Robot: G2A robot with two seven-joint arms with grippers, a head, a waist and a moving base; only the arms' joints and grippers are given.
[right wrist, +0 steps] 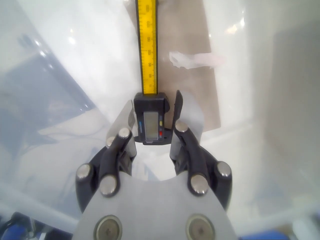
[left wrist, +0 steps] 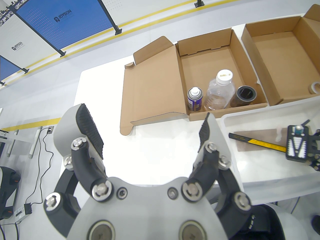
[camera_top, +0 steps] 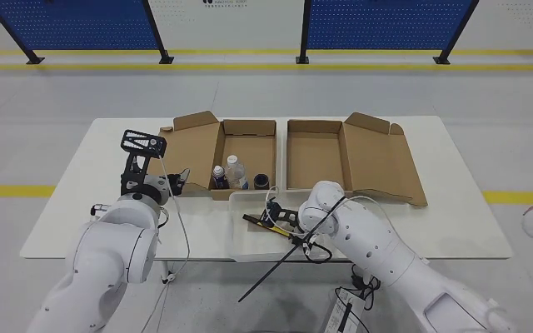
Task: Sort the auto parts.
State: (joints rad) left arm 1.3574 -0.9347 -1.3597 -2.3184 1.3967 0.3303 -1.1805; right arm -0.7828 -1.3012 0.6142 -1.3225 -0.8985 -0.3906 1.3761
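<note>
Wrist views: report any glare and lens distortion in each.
Right wrist view: small bright glints dot the translucent white plastic bin around the yellow-scaled black digital caliper. Left wrist view: the yellow floor stripe bows, fisheye-like.

A white table with rounded corners carries three things. Two shallow brown cardboard boxes sit side by side across its middle, just beside each other with a thin gap between them. The left box has its lid folded flat onto the table on its outer, left side. The right box has its lid spread out the other way, toward the table's right end. A white plastic tray lies close in front of the boxes, partly before each one, and its near rim reaches the table's front edge.
</note>
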